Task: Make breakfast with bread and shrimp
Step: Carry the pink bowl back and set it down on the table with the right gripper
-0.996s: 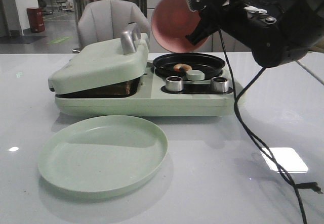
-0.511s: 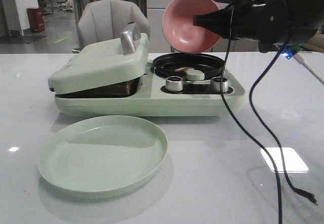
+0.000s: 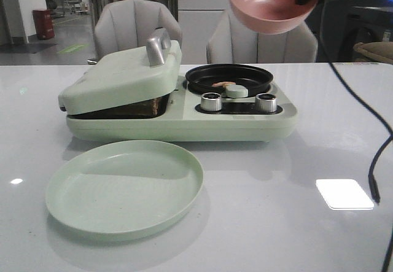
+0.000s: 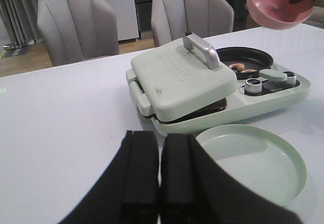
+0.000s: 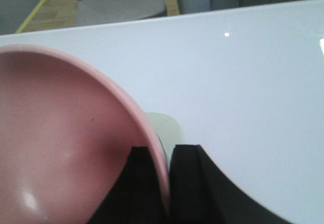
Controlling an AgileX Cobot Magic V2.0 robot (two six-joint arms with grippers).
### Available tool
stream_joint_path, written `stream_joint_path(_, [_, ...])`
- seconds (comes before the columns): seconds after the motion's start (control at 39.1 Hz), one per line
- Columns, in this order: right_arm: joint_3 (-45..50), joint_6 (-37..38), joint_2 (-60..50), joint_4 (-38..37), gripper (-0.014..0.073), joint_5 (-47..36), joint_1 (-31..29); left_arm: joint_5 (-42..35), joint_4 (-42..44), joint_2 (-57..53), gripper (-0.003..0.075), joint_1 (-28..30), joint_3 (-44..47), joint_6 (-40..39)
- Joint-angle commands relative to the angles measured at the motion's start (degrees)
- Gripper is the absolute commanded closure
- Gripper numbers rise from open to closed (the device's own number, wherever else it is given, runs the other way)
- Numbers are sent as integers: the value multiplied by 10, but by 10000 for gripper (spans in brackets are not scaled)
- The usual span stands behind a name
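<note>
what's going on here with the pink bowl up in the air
The right gripper is pinching the rim of an empty pink bowl, held high above the green breakfast maker. The shrimp lie in its black round pan. Only a dark edge shows under the nearly closed lid. The left gripper hangs back, shut and empty.

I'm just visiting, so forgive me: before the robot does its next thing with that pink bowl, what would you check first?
1. Grip on the pink bowl: ok, the right gripper pinches its rim.
2. Bowl emptied: ok, nothing shows inside it.
3. Shrimp in the black pan: ok, pieces lie there.
4. Bread under the lid: cannot tell fully; only a dark edge shows in the gap.
5. Green plate ready: ok, nothing on it.
6. Left gripper: ok, shut, hanging away from the appliance.
</note>
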Motion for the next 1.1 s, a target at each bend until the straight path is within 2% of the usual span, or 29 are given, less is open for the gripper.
stream_joint_path(0.0, [-18, 1, -50, 2, 458, 43, -30, -47, -6, -7, 606, 1, -15, -7])
stream_joint_path(0.18, [-18, 1, -54, 14, 458, 172, -83, -47, -6, -7, 606, 1, -15, -7])
stream_joint_path(0.41, [-18, -1, -23, 44, 458, 272, -112, -47, -6, -7, 606, 1, -15, -7])
stream_joint_path(0.74, [-18, -2, 36, 29, 454, 315, -112, -47, -8, -7, 606, 1, -15, -7])
stream_joint_path(1.07, [-18, -2, 71, -40, 454, 328, -112, -47, -8, -7, 606, 1, -15, -7])
